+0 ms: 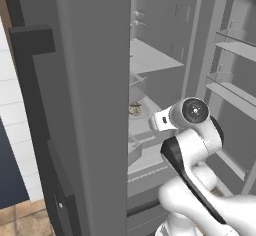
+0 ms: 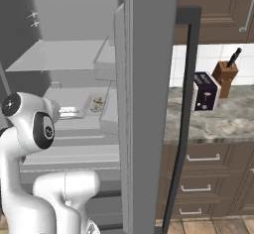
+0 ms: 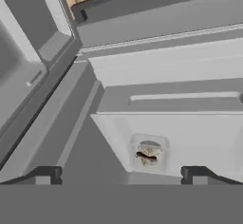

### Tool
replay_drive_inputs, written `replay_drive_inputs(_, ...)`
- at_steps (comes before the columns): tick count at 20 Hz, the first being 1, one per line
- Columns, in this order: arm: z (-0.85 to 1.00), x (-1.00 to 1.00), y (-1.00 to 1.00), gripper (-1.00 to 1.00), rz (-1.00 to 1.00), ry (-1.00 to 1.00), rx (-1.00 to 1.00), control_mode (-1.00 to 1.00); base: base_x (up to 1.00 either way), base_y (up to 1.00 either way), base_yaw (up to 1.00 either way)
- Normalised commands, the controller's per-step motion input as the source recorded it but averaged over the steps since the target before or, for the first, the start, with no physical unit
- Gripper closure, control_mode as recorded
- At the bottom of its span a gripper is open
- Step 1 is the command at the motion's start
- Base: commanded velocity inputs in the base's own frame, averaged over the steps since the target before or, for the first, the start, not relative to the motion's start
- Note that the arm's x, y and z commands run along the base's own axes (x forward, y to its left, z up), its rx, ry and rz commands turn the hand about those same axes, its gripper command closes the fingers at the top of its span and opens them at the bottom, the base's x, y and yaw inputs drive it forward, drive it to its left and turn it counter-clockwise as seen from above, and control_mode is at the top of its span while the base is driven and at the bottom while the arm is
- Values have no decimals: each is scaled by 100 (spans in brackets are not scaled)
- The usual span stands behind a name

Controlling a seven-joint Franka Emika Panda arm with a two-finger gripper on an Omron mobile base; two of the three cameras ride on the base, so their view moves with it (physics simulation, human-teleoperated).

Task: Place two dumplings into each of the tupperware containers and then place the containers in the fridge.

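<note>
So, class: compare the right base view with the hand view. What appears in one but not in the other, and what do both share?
Right base view alone: the arm's white body, the open fridge door's edge, and beside it a counter carrying a toaster and a knife block, with wooden drawers below.

Hand view alone: the two dark fingers, spread wide with nothing between them.

Both: a fridge shelf holding a container with dumplings.
</note>
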Motion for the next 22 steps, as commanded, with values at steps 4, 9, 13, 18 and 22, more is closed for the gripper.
replay_drive_inputs(4, -39, -50, -16, -100, 0, 13, 1, -100, 0, 0, 0)
replay_drive_inputs(9, -55, -40, -18, -100, 0, 8, 8, -100, 0, 0, 0)
replay_drive_inputs(13, -39, -15, -7, -100, 1, 1, 11, -100, 0, 0, 0)
replay_drive_inputs(18, -21, -20, -1, -100, 4, -3, 6, -100, 0, 0, 0)
replay_drive_inputs(22, -9, -33, 0, -100, 0, -7, 0, -100, 0, 0, 0)
